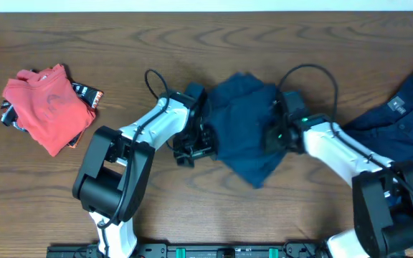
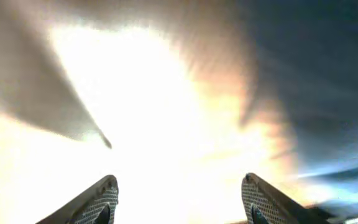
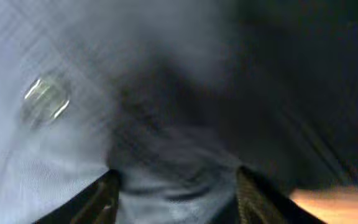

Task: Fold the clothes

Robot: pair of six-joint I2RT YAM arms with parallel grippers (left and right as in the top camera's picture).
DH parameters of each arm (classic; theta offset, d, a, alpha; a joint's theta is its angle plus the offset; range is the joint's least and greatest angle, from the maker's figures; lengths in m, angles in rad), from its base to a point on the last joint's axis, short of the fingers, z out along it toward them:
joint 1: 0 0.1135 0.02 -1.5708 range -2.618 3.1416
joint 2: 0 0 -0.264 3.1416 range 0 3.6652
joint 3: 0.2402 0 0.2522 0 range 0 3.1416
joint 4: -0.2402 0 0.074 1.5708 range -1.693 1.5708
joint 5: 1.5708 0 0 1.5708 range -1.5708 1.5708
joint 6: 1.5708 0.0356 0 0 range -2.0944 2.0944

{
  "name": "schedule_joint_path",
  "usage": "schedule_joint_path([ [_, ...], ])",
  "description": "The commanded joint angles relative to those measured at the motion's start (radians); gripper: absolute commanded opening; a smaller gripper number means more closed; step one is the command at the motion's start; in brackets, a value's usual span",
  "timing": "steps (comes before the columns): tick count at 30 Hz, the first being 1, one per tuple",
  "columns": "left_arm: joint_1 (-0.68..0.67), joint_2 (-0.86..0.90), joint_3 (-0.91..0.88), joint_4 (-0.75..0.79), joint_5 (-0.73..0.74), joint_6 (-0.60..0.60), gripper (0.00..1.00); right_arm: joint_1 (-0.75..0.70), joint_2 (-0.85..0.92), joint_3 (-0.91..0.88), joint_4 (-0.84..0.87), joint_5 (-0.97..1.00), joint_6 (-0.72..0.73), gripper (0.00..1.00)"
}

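Where the wooden surface reaches my far left, a folded red shirt lies on top of a dark patterned garment that peeks out along its edges. Both sit well apart from the arms.

Moving toward the middle, the left end effector is down at the left edge of the navy garment, which lies rumpled at the centre of the surface. In the left wrist view its fingers stand wide apart. Between them I see only glare-washed surface, and the navy cloth fills the upper right of that frame, so nothing is held there.

On the garment's right side the right end effector is moving quickly over the fabric. Its wrist view is blurred, but the fingers are spread, with a bunched fold of navy cloth lying between them, not pinched. A small pale shiny spot shows on the fabric at the upper left, and I cannot tell what it is.

At the far right edge another dark blue garment lies spread out and unfolded, partly under the right arm's base.
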Motion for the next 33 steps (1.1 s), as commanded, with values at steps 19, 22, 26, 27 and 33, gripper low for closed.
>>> schedule_joint_path([
  [19, 0.085, -0.108, 0.006, 0.653, -0.002, 0.266, 0.98, -0.042, 0.023, 0.15, -0.089, -0.009, -0.06, 0.71],
  [22, 0.085, -0.043, 0.008, 0.722, 0.07, 0.266, 0.98, -0.038, 0.023, 0.15, -0.093, -0.01, -0.06, 0.72],
  [26, 0.084, 0.025, 0.008, 0.788, 0.137, 0.266, 0.98, -0.036, 0.023, 0.15, -0.113, -0.01, -0.06, 0.73],
  [27, 0.083, 0.044, 0.009, 0.8, 0.15, 0.265, 0.98, -0.036, 0.023, 0.15, -0.117, -0.01, -0.06, 0.73],
  [33, 0.059, 0.127, 0.01, 0.813, 0.306, 0.264, 0.98, -0.036, 0.023, 0.15, -0.123, -0.009, -0.06, 0.73],
])
